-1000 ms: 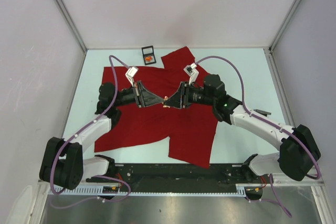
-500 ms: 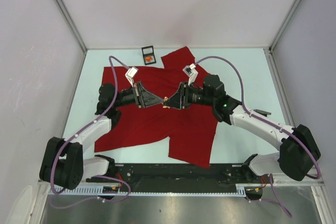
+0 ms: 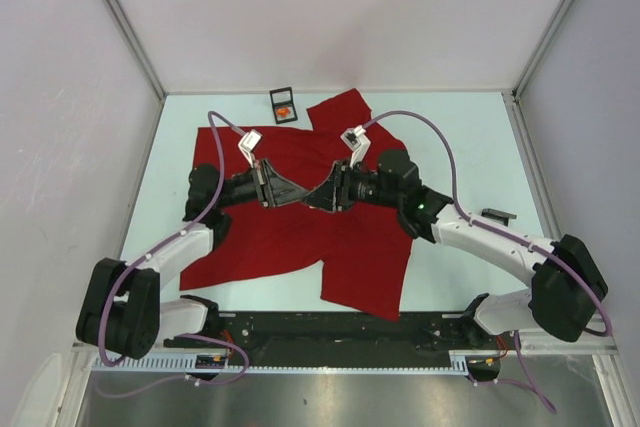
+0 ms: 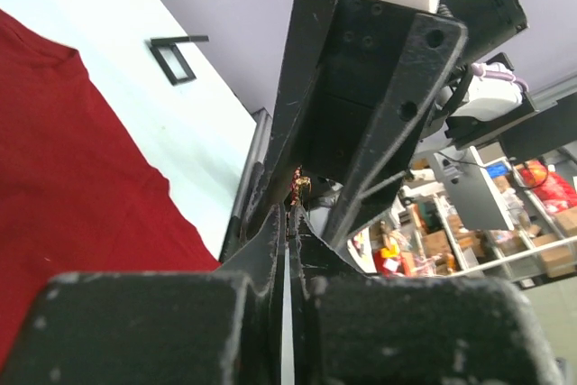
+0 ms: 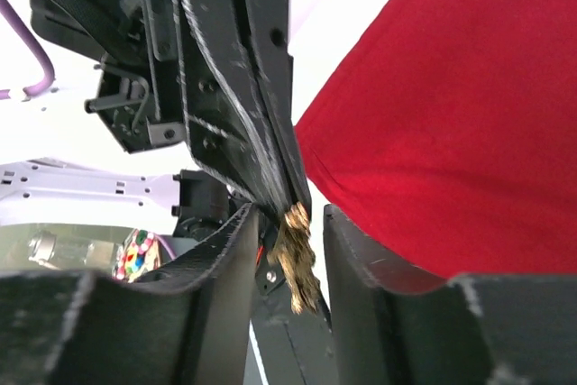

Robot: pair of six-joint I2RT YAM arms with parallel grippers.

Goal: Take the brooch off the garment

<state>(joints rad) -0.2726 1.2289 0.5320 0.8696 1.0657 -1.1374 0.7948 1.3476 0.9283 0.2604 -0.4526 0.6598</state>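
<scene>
Freeing the brooch (image 5: 296, 263) from the garment (image 5: 451, 132): left gripper (image 4: 290, 214) clamps it, right gripper (image 5: 288, 227) gapes around it, likely needing to close next.

seen from above, the brooch (image 5: 296, 254) is hidden where the left gripper (image 3: 300, 198) meets the right gripper (image 3: 316, 199)

Bright, even light; near foreground in wrist views blurred.

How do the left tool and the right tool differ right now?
The left tool is shut; the right tool is open. The left tool pinches the top of the gold brooch; the right tool's fingers only flank it. Both are black and meet tip to tip above the red T-shirt.
</scene>
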